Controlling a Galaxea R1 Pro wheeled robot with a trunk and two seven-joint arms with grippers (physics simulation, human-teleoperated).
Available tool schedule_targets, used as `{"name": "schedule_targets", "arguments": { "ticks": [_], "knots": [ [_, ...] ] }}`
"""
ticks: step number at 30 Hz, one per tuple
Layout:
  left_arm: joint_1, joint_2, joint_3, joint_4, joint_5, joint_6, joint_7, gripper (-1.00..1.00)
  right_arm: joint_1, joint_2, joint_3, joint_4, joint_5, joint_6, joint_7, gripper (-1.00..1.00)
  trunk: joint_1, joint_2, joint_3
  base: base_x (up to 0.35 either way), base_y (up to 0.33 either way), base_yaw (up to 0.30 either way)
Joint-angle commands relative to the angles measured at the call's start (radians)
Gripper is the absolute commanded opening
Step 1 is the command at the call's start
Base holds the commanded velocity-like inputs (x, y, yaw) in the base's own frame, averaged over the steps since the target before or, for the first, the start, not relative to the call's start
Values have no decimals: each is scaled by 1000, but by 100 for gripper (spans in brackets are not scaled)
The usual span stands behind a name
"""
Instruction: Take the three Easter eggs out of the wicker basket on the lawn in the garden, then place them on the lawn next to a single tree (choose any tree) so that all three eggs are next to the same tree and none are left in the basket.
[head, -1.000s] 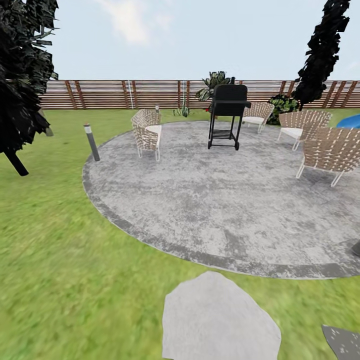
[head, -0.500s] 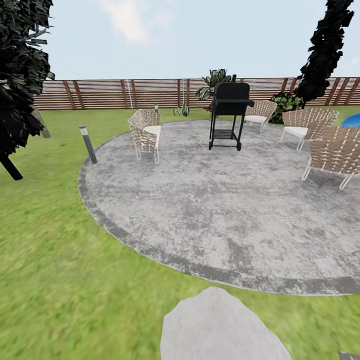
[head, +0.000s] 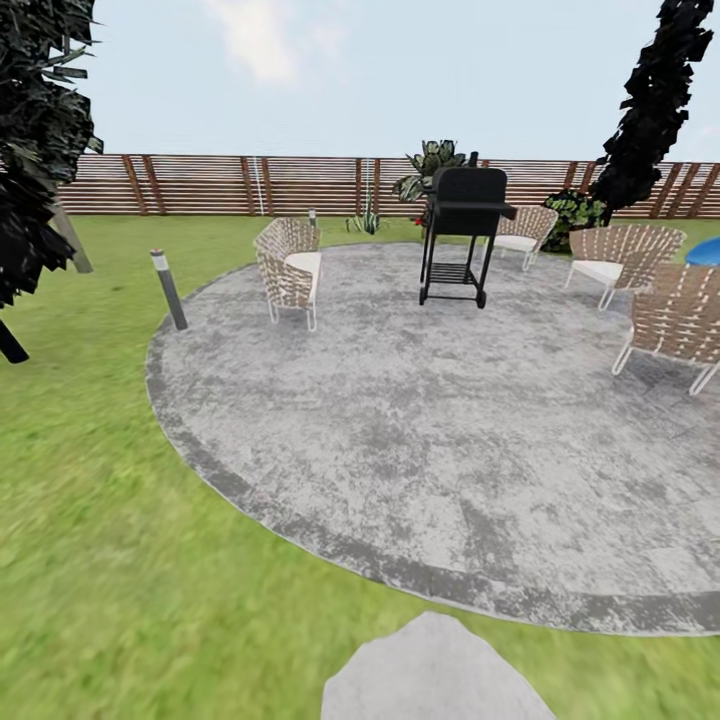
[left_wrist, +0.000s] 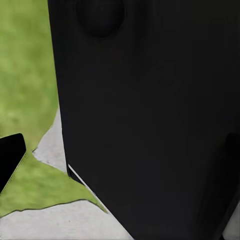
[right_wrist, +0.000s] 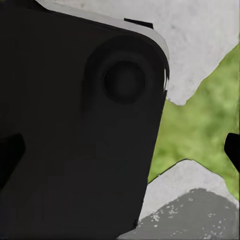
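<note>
Eggs and wicker basket: nowhere to be seen, so whereabouts cannot be told. Judging by that, nothing done as yet: no egg lifted, none laid by a tree, the whole job left, beginning with finding the basket.

Lawn (head: 110, 520) spread across the near and left ground, mottled green. Round grey stone patio (head: 430, 420) filling the middle, with a flat stepping stone (head: 435, 675) at the near edge. On the patio, a black grill (head: 462, 235) at the far side, a woven chair (head: 288, 268) to its left, more woven chairs (head: 680, 320) at the right. Short bollard lamp (head: 168, 290) at the patio's left rim. Dark shard-leaved tree (head: 35, 130) at the far left with a pale trunk (head: 72, 240) just beside it, another dark tree (head: 650, 95) at the far right, slatted wooden fence (head: 250, 185) behind all.

Nothing blocking the grass itself; chairs, grill and lamp worth steering round if crossing the patio.

Left hand and right hand: released or clenched, cannot tell. Both wrist views mostly blocked by a dark body, with grass and pale stone beyond.
</note>
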Motion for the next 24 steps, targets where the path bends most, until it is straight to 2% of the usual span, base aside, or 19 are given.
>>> {"name": "schedule_targets", "arguments": {
  "ticks": [1,3,6,24],
  "knots": [
    [0,0,1,0,1,0,-1,100,-1,0,0,1,29,-2,-1,100,1,0,-1,337,0,0],
    [0,0,1,0,1,0,-1,100,-1,1,-1,1,52,-3,-1,100,1,0,-1,337,0,0],
    [0,0,1,0,1,0,-1,100,-1,2,-1,1,66,-5,-1,100,1,0,-1,336,0,0],
    [0,0,1,0,1,0,-1,100,-1,1,-2,-1,71,-8,-3,100,1,0,-1,336,0,0]
  ]
}}
